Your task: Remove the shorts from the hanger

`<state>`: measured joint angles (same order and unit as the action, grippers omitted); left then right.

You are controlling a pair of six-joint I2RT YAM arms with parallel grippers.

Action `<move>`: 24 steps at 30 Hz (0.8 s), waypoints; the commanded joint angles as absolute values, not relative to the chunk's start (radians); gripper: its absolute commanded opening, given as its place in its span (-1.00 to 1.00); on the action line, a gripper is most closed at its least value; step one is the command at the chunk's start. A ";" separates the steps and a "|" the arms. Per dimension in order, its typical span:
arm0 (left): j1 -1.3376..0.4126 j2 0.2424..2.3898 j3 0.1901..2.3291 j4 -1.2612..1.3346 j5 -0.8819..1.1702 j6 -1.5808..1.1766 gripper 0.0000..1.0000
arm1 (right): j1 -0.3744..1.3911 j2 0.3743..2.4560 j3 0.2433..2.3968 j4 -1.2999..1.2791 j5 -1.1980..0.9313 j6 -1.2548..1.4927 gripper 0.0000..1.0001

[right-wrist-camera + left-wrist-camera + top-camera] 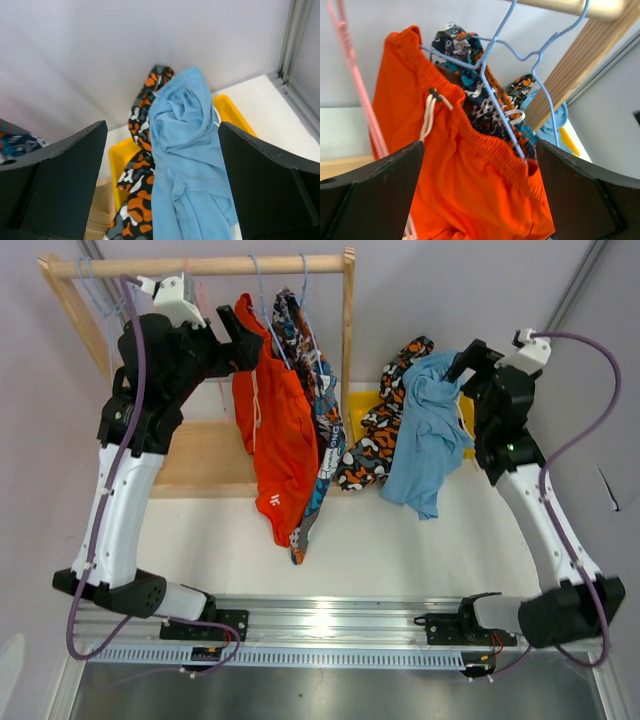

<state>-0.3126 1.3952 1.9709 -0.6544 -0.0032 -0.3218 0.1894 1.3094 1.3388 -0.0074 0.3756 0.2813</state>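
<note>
Careful with the orange shorts (470, 170) hanging under the rail (200, 265): they crowd against the print shorts (470, 95) and the blue hanger (503, 116), so a sloppy tug could drag the neighbour or the hanger off too. The left gripper (480, 195) gapes wide at the waistband, empty. The right gripper (162, 185), right of the rail, is equally wide and empty above the blue shorts (185, 150) heaped on the bin (230, 112).

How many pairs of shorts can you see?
4. Plain orange shorts and printed shorts hang on the rack; camouflage shorts and light blue shorts are draped over the yellow bin. Others may be hidden beneath.
</note>
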 commanded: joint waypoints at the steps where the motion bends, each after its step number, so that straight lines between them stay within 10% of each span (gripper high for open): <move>1: -0.334 1.488 2.088 -0.634 0.012 -0.362 0.99 | 0.239 1.189 1.221 -0.074 0.411 0.304 0.99; 11: -0.397 1.701 2.286 -0.643 -0.064 -0.374 0.94 | 0.333 0.830 1.009 -0.211 0.425 0.359 0.99; 16: -0.403 1.735 2.287 -0.630 -0.118 -0.380 0.58 | 0.333 0.750 1.011 -0.270 0.416 0.359 0.99; 19: -0.406 1.752 2.287 -0.627 -0.135 -0.380 0.30 | 0.334 0.724 1.011 -0.285 0.414 0.348 0.99; 24: -0.408 1.764 2.284 -0.620 -0.152 -0.382 -0.76 | 0.333 0.713 1.008 -0.302 0.414 0.339 0.99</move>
<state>-0.3981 1.7588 2.2356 -0.6575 -0.1249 -0.3862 0.3283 0.7139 1.0061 -0.2848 0.4038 0.3428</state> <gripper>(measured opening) 0.213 0.993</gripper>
